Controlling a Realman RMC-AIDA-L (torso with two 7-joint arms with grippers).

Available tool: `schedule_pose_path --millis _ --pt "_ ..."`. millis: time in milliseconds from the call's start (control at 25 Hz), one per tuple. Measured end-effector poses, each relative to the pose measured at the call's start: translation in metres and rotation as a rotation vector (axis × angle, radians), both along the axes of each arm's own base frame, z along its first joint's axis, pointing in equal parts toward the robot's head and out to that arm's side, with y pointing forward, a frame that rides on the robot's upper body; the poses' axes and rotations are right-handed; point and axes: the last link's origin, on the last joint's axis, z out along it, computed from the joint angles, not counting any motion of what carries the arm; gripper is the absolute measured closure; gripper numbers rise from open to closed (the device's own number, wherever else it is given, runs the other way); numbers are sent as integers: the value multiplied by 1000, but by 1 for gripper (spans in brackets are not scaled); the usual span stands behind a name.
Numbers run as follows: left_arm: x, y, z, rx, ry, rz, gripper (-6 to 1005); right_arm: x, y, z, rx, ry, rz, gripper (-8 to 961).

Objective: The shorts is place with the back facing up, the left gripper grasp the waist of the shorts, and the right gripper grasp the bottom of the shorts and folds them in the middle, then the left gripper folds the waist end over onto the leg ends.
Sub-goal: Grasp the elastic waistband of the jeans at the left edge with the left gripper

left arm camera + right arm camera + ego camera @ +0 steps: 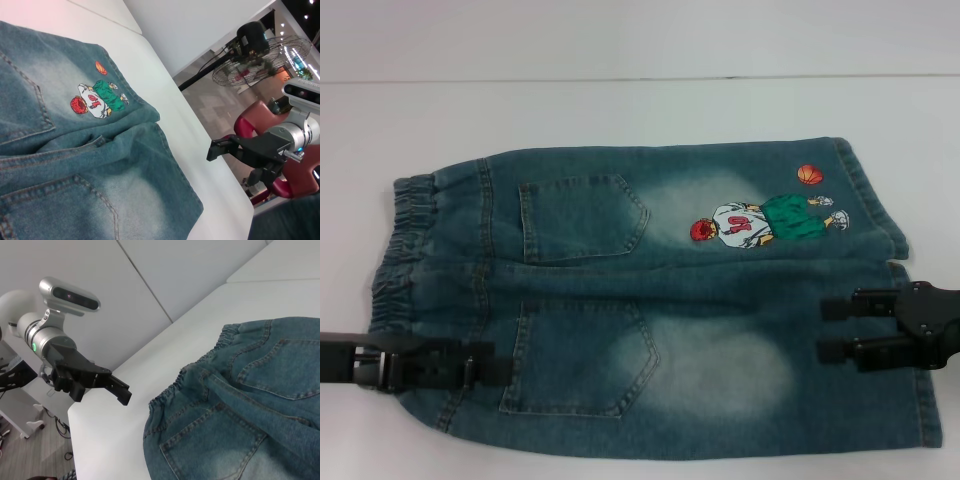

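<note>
Lying flat on white table point(620, 110): shorts point(650, 300); left gripper point(490, 365) and right gripper point(832, 330) both spread, empty.

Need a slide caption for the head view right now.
Denim shorts lie flat, back up; left hand over the waist end, right hand open over the hem end.

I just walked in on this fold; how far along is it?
Done: the shorts lie flat, back pockets up. In hand: the left gripper hovers open by the waist, the right gripper open by the leg hems; neither grips. Left: both folds.
</note>
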Motion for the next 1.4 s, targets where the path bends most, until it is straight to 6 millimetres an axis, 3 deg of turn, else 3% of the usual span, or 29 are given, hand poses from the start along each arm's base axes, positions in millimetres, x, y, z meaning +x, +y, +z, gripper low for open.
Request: schedule_pose_path --millis 560,880,1160,1400 --pt "-2 2 7 -3 22 35 78 1 1 0 6 -5 -3 103" --pt "-11 19 41 -24 203 287 78 0 3 0 11 -8 1 103" --pt "-24 33 42 -80 380 501 78 -3 6 0 12 -19 21 103" --pt "-28 42 46 -67 453 568 78 -5 8 0 13 -25 35 103"
